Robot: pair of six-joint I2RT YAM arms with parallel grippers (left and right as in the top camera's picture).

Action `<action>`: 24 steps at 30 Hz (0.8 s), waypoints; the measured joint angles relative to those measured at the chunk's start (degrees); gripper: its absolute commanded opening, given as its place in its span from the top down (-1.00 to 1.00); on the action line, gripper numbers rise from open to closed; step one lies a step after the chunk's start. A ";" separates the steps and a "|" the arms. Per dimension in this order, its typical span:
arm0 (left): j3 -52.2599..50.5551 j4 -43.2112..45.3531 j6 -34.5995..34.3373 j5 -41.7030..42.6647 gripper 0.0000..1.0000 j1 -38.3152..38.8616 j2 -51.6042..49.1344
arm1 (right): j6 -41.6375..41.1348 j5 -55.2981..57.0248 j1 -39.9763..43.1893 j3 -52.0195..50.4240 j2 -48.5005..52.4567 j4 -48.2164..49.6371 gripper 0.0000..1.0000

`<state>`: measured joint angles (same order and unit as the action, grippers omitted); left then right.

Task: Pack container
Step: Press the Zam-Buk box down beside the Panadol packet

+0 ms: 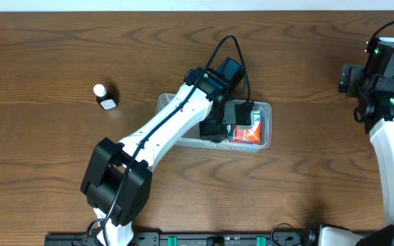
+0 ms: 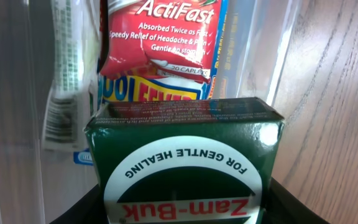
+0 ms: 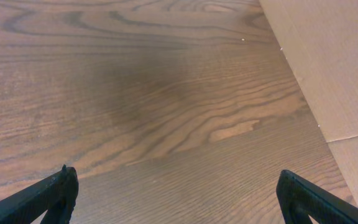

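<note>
Placing green box (image 2: 182,162) into container (image 1: 264,109) judged underway | left gripper (image 1: 217,127) clamped on box | release advised flat, left of red packet (image 1: 247,132) | right gripper (image 3: 179,199) jaws apart

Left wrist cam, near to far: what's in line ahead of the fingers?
Green cardboard Zam-Buk box between the left fingers → blue-and-yellow printed packet → red ActiFast capsule packet, both packets lying in the clear plastic container.

The box (image 2: 185,162) is dark green with a white ring, dark lettering and a red name. The packet (image 2: 166,31) is red with white print. The desk (image 3: 166,93) shows brown wood grain. The container (image 1: 265,116) is clear.
</note>
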<state>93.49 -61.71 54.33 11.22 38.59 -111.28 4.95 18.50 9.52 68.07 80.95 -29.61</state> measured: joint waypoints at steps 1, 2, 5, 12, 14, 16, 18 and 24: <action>0.09 0.04 0.20 0.00 0.14 0.00 -0.07 | 0.00 0.00 0.00 0.00 0.00 0.00 -0.98; 0.13 0.13 0.46 0.02 0.14 0.00 -0.11 | 0.00 0.02 0.00 0.00 0.00 0.00 -0.98; 0.15 0.46 1.20 0.04 0.14 0.04 -0.15 | 0.00 0.02 0.00 0.00 0.00 0.00 -0.99; 0.13 3.34 2.38 -1.60 0.20 0.26 -1.29 | 0.00 0.02 0.00 0.00 0.00 0.00 -0.98; 0.00 3.43 2.67 -2.62 0.20 0.24 -3.19 | 0.00 0.00 0.00 0.00 0.00 0.00 -0.99; -0.42 3.32 2.75 -3.13 0.20 0.24 -4.68 | -0.02 0.02 0.00 0.00 0.00 0.02 -0.98; -0.72 3.21 2.75 -3.56 0.20 0.24 -5.20 | 0.00 0.00 0.00 0.00 0.00 0.00 -0.99; -0.79 3.23 2.78 -3.98 0.19 0.24 -5.20 | 0.00 0.02 0.00 0.00 0.00 0.02 -0.98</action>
<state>92.71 -58.48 57.10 7.25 38.83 -116.49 4.95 18.52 9.52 68.07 80.95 -29.58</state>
